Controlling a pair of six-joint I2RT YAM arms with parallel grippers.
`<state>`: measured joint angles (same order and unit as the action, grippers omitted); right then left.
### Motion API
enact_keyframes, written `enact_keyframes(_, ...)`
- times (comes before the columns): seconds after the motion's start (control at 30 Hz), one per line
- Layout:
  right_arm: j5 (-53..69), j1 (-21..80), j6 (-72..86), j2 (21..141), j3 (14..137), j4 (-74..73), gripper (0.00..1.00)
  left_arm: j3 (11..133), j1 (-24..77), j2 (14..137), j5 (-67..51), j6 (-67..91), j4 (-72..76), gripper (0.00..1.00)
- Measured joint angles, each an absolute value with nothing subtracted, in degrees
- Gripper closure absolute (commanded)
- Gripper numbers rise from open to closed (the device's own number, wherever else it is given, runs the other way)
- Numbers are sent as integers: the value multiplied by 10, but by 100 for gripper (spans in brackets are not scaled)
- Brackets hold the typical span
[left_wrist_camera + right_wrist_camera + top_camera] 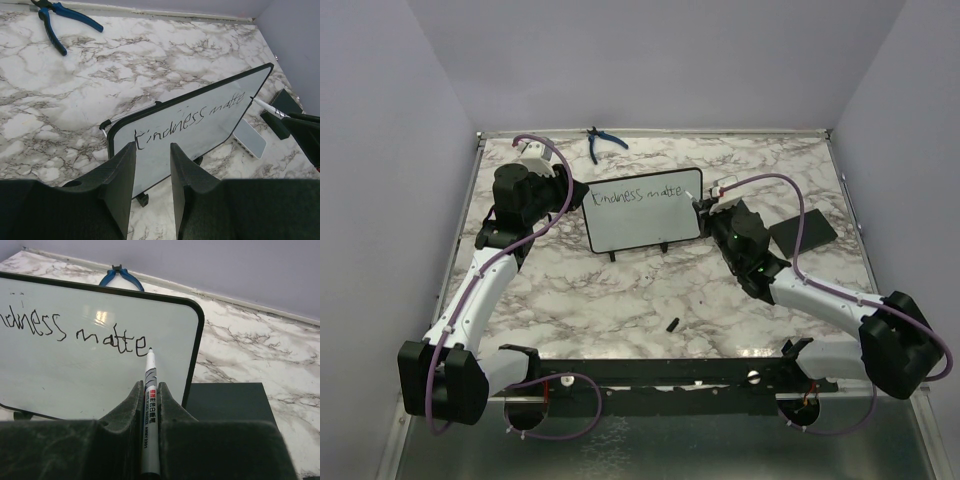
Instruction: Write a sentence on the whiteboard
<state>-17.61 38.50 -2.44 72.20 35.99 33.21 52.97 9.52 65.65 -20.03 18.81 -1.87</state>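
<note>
Jaws of the right gripper (150, 388) clamp the marker (150, 375), its long axis pointing up and away to a tip at the whiteboard (100, 375) just right of "matte" in the sentence (107, 337), while the left gripper (152, 157), part-open at the board's left end, may or may not hold it.

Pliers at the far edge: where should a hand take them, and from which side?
Grip the pliers across the pivot where the blue handles meet, coming straight down: they lie flat on the table with handles splayed, likely too wide farther out.
</note>
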Motion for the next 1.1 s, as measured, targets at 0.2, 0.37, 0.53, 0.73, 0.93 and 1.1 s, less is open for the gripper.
enact_keyframes(0.2, -175, 385, -30, 729, 361, 333, 99, 530, 95, 656, -200, 188, -19, 65)
enact_keyframes(0.37, -175, 385, -32, 737, 364, 334, 100, 530, 95, 656, -200, 188, -19, 65)
enact_keyframes(0.53, -174, 385, -36, 739, 365, 337, 99, 530, 95, 656, -200, 188, -19, 65)
enact_keyframes(0.73, -171, 385, -40, 741, 369, 345, 99, 530, 95, 656, -200, 188, -19, 65)
enact_keyframes(0.93, -171, 385, -42, 753, 378, 355, 100, 530, 95, 656, -200, 188, -19, 65)
enact_keyframes(1.1, -175, 385, -42, 761, 383, 361, 99, 530, 95, 656, -200, 188, -19, 65)
